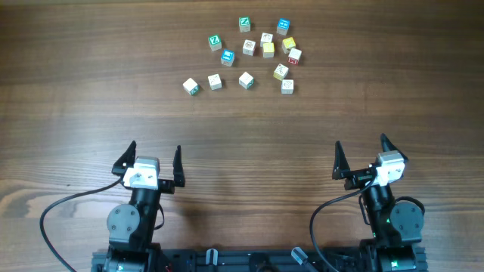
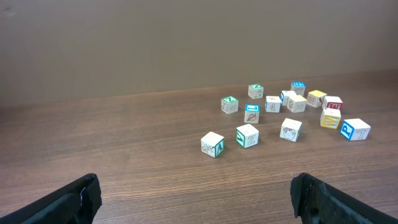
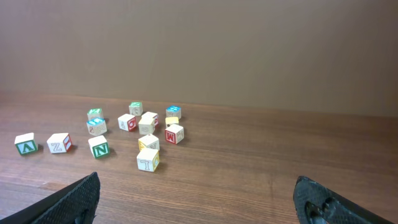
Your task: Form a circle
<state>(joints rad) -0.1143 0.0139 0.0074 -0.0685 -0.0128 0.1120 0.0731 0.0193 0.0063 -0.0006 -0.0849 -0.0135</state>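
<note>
Fourteen small letter blocks (image 1: 249, 47) lie scattered on the table (image 1: 91, 106), far from the arms and a little right of centre. Three of them sit in a loose row at the group's near left, and the other eleven are bunched behind and to the right. The left gripper (image 1: 155, 149) and right gripper (image 1: 361, 143) both stand wide open and empty, well apart from the blocks.

Overhead, letters on blocks (image 1: 249, 47) unreadable.
</note>
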